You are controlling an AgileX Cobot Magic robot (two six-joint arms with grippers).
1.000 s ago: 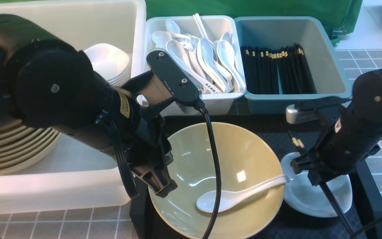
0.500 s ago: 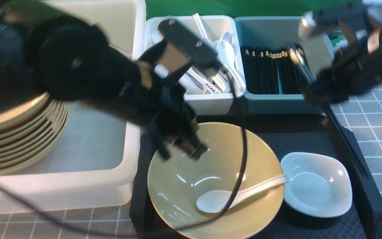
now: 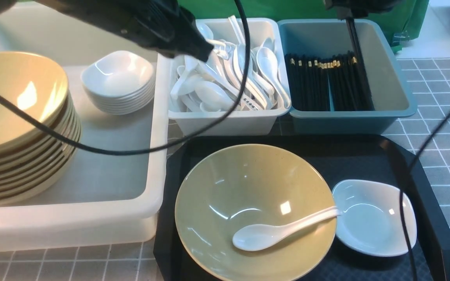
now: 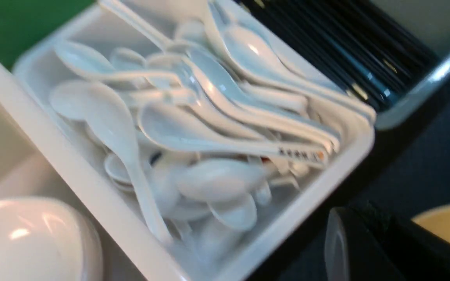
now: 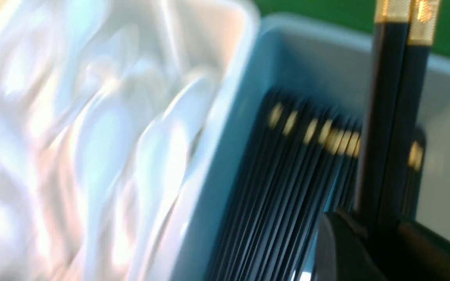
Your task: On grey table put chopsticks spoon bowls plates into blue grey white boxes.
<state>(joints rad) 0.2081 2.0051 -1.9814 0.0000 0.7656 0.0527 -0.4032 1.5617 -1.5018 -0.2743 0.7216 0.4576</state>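
Note:
A large yellow bowl [image 3: 248, 183] sits on the black tray [image 3: 365, 156] with a white spoon [image 3: 272, 233] lying in it. A small white dish [image 3: 369, 218] sits beside it on the tray. My right gripper [image 5: 381, 234] is shut on a pair of black chopsticks [image 5: 397, 117]. They hang down over the blue box [image 3: 350, 121] in the front view [image 3: 356, 47]; the gripper itself is mostly above that frame. My left gripper [image 3: 203, 50] is raised over the white spoon box [image 3: 229, 123], jaws together and empty; it also shows in the left wrist view [image 4: 365, 242].
The blue box holds several black chopsticks [image 3: 318, 86]. The white box holds several spoons [image 3: 225, 78]. The large white box [image 3: 92, 218] on the left holds a stack of yellow bowls [image 3: 14, 117] and a stack of small white dishes [image 3: 117, 82]. Cables hang across the scene.
Both arms have risen and moved back from the tray. The right gripper carried the chopsticks from beside the small dish to over the blue box. The left gripper left the bowl.

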